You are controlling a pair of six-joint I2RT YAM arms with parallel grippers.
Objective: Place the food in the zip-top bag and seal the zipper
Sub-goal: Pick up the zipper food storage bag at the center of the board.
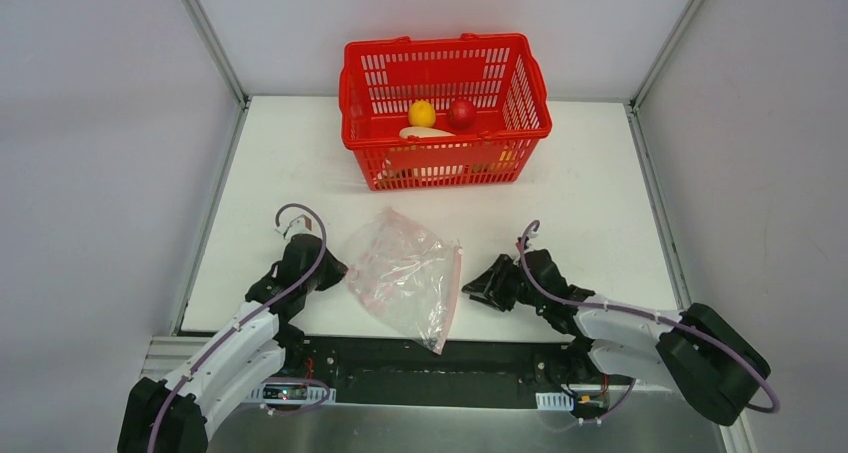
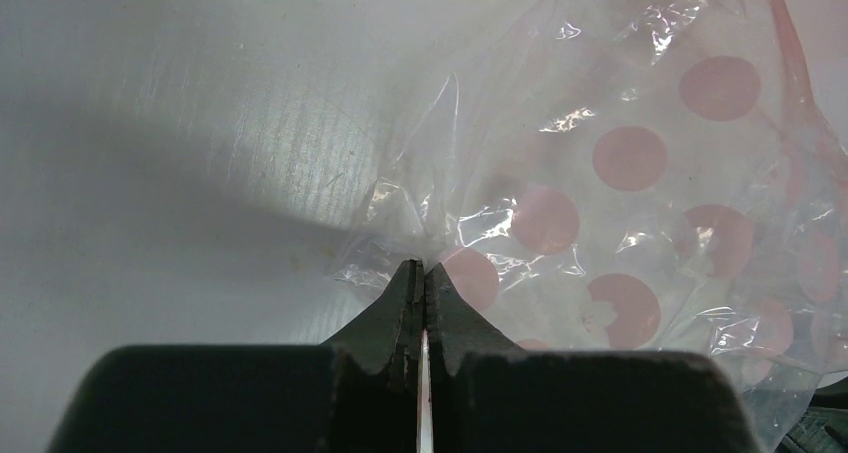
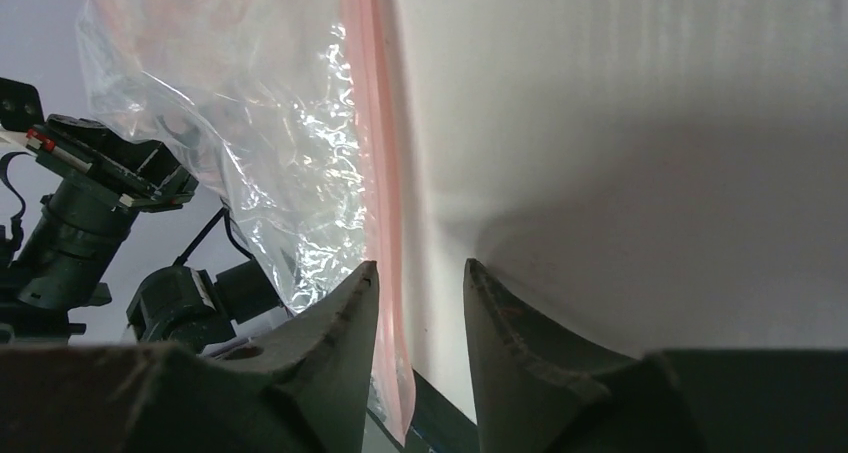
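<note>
Left hand (image 2: 423,267) low, pinching zip-top bag (image 2: 640,223)

In the top view, food (image 1: 428,132) low in the red basket (image 1: 440,158) is screened by the mesh front wall; those pieces cannot be identified. The zip-top bag (image 2: 640,173) is cropped at the left wrist view's top and right edges. The zipper (image 3: 380,173) is cut off at the right wrist view's top.

One camera looks down from high behind me. Two sit close behind my left claw (image 2: 421,266) and right claw (image 3: 420,265). All see the bag (image 1: 405,273) between.
</note>
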